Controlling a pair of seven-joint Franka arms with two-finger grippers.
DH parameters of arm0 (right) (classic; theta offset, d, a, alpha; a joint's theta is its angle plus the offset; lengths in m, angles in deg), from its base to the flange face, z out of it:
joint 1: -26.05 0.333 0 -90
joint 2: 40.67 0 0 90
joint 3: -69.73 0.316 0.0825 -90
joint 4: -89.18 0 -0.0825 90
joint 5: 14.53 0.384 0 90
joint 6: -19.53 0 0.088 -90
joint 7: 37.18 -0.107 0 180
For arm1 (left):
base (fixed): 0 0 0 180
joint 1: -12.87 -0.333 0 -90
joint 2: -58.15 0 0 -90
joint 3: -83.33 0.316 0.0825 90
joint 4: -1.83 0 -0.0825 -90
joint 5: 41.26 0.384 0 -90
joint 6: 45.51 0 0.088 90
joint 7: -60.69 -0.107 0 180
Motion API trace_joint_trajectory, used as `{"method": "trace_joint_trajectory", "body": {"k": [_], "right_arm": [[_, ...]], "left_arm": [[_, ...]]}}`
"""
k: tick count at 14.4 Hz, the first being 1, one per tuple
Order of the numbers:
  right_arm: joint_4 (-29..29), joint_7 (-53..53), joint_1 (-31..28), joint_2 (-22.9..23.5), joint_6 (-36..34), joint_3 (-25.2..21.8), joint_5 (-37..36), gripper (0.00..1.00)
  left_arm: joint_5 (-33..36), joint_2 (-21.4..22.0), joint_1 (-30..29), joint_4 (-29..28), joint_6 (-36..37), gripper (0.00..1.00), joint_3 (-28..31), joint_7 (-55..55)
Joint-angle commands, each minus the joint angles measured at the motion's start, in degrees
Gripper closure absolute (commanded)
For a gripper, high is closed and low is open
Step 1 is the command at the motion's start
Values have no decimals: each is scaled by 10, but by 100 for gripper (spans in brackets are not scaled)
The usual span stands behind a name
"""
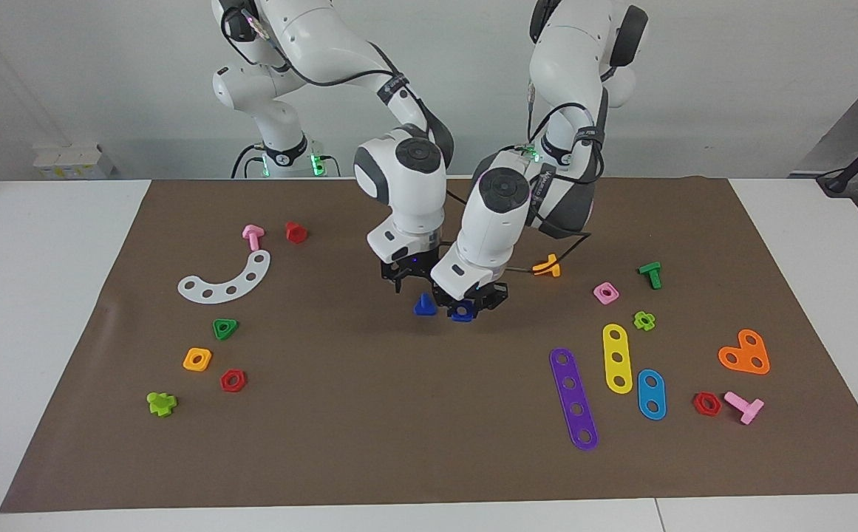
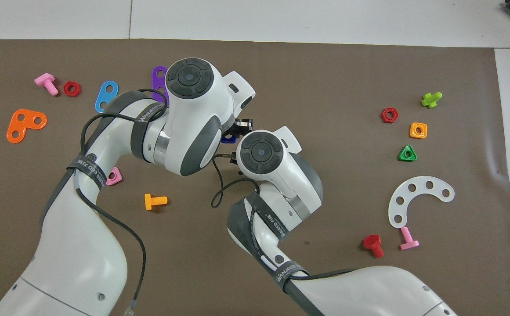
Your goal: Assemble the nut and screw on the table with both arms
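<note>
My right gripper (image 1: 415,290) hangs over the middle of the brown mat (image 1: 369,414) on the table. It is open above the dark blue screw (image 1: 424,305), which stands head down on the mat. My left gripper (image 1: 467,301) is close beside it, shut on the dark blue nut (image 1: 462,313), whose hole shows. The nut is held higher than the screw. In the overhead view, only a bit of the nut (image 2: 228,139) shows under the left gripper (image 2: 240,127). There the right arm's wrist hides the screw and the right gripper.
An orange bolt (image 1: 547,267) and a pink square nut (image 1: 605,292) lie toward the left arm's end. So do purple (image 1: 573,399), yellow (image 1: 617,357) and blue (image 1: 651,394) strips. A white curved strip (image 1: 229,281) and an orange square nut (image 1: 197,359) lie toward the right arm's end.
</note>
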Motion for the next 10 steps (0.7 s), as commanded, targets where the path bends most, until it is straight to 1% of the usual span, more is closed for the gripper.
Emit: {"method": "trace_joint_trajectory", "body": {"k": [1,3,5,6,8,10], "right_arm": [[54,50,-38,-78,-24,6,0,1],[55,74,-70,-113,-66,6,0,1],[57,122,-118,-158,-79,6,1,1],[57,154,-144,-176,-104,6,2,1],[56,223,-190,-206,-130,6,15,1],[50,286,-231,-223,-156,4,29,1]], "left_arm": [[-9,-13,32,13,6,100,11,22],[-9,-14,46,11,4,100,11,36],[-9,-13,63,-14,2,100,11,42],[-7,-10,66,-22,2,100,11,47],[-8,-4,79,-47,2,100,11,48],[-8,4,85,-65,0,100,10,57]]}}
